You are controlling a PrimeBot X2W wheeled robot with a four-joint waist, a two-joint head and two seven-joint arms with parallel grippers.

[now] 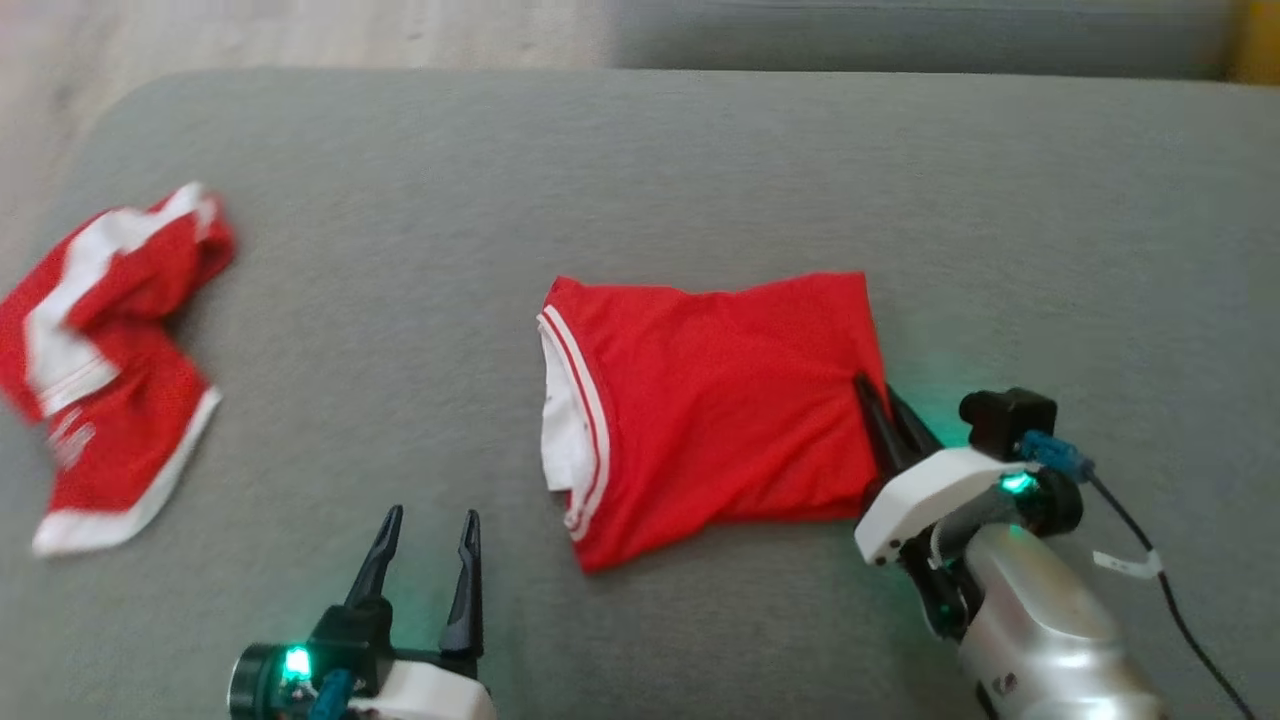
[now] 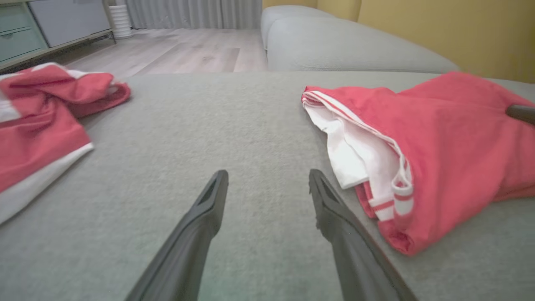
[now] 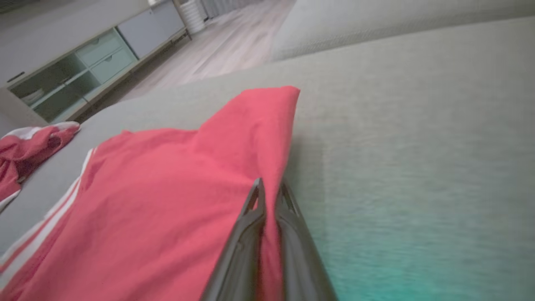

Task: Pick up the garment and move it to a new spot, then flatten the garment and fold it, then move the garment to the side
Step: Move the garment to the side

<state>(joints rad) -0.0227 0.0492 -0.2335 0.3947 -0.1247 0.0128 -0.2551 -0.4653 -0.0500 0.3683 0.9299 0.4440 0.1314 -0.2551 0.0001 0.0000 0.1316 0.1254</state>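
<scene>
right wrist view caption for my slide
Right gripper shut on edge of folded red fabric garment on grey upholstered seat.

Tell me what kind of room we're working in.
Most likely a home living room: the red garment lies on a wide grey upholstered sofa seat, with pale wood-look flooring, a low cabinet with drawers and curtains beyond.

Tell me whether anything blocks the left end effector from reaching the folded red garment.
Nothing visible does. Bare grey cushion lies between the open left end effector and the striped edge of the folded red garment. The right end effector is shut on the garment's opposite edge.
</scene>
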